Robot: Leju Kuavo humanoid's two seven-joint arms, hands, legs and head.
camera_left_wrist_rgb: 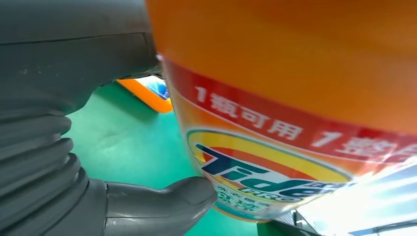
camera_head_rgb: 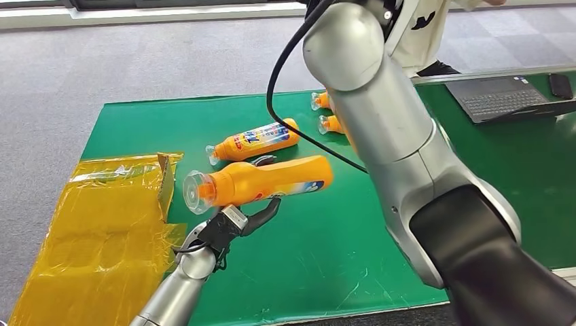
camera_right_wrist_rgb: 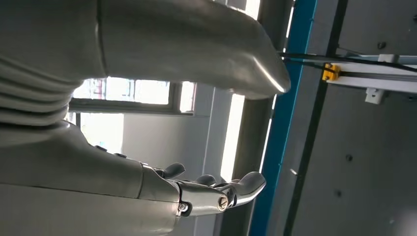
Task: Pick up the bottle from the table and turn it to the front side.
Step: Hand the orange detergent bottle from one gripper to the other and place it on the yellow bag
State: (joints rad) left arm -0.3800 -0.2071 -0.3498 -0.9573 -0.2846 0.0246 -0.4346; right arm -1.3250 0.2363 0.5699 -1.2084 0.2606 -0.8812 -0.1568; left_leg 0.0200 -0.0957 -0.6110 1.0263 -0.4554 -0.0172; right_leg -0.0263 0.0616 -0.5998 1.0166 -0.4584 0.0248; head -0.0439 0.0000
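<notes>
My left hand [camera_head_rgb: 227,227] grips an orange detergent bottle [camera_head_rgb: 261,180] around its middle and holds it on its side above the green mat [camera_head_rgb: 326,251]. The clear cap points left. Dark fingers curl under the bottle and one shows over its top. In the left wrist view the bottle [camera_left_wrist_rgb: 295,98] is very close, its red band and Tide label facing the camera, with my thumb [camera_left_wrist_rgb: 167,201] pressed against its edge. My right arm [camera_head_rgb: 394,129] is raised high. The right hand [camera_right_wrist_rgb: 98,167] holds nothing, fingers apart, against a window and ceiling.
Three more orange bottles lie on the mat: one [camera_head_rgb: 255,141] just behind the held bottle, two [camera_head_rgb: 320,100] [camera_head_rgb: 331,124] partly hidden by my right arm. A cardboard box wrapped in yellow tape covers the left edge. A laptop [camera_head_rgb: 506,97] and a phone [camera_head_rgb: 561,85] sit far right. A person [camera_head_rgb: 421,34] stands behind the table.
</notes>
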